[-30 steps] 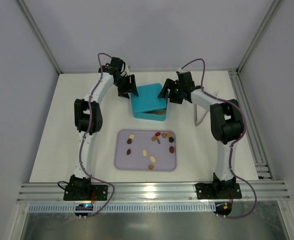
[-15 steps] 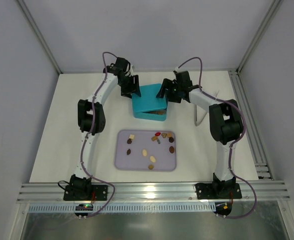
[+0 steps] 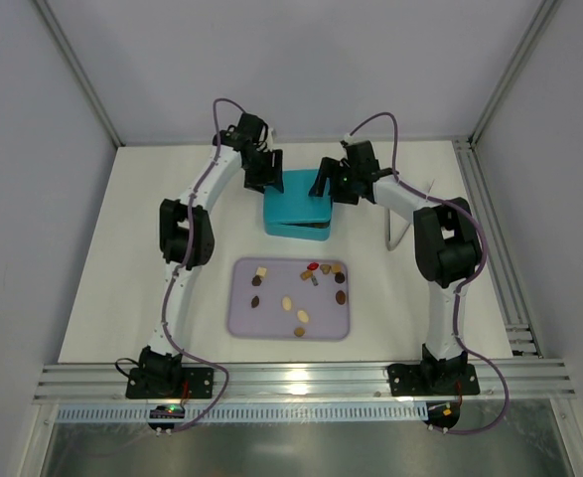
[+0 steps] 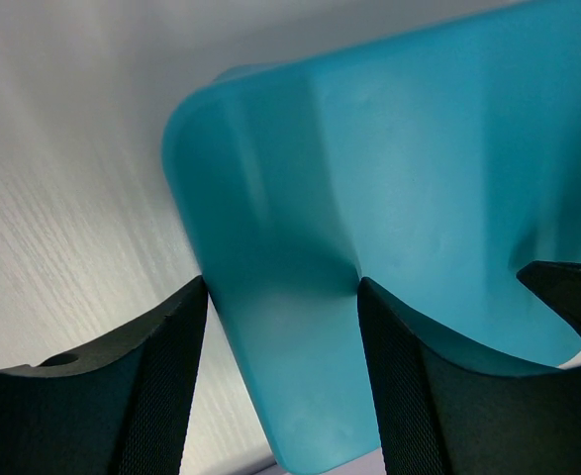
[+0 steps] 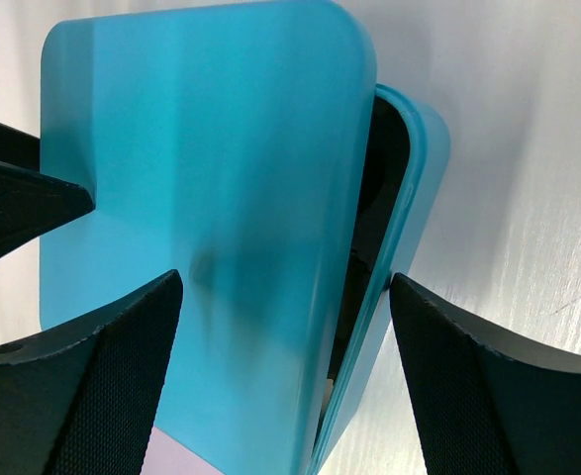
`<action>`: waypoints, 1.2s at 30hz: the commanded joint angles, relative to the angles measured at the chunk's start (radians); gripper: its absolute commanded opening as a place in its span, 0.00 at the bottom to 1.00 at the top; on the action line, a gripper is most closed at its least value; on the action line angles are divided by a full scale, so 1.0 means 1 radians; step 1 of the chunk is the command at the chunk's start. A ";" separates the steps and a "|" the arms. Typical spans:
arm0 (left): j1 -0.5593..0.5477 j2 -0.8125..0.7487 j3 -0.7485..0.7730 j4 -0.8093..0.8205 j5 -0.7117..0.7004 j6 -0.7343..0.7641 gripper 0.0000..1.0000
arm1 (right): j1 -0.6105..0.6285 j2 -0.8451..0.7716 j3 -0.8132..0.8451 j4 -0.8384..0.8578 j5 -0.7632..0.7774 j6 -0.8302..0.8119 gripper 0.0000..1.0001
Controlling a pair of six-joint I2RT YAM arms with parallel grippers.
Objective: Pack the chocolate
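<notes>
Two robot arms meet at a teal box (image 3: 297,231) on a white bench (image 3: 122,258).
The left gripper (image 3: 268,181) has its jaws part open at the teal lid (image 3: 296,194); the right gripper (image 3: 323,185) has its jaws spread wide astride lid and box. The chocolate (image 3: 287,303) lies scattered on a lavender tray (image 3: 241,323) nearer the arm bases.

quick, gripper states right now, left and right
left gripper: part open at the edge of the teal plastic lid
right gripper: open, fingers spread over that lid and the teal plastic box
</notes>
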 commanded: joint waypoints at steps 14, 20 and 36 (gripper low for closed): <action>-0.062 0.007 0.022 -0.071 -0.080 0.124 0.62 | 0.032 -0.005 0.062 0.032 -0.054 -0.027 0.86; -0.067 -0.006 -0.008 -0.083 -0.100 0.124 0.61 | 0.032 -0.003 0.065 0.032 -0.070 -0.033 0.86; -0.087 -0.131 -0.219 -0.037 -0.175 0.084 0.72 | 0.032 -0.008 0.062 0.012 -0.093 -0.036 0.91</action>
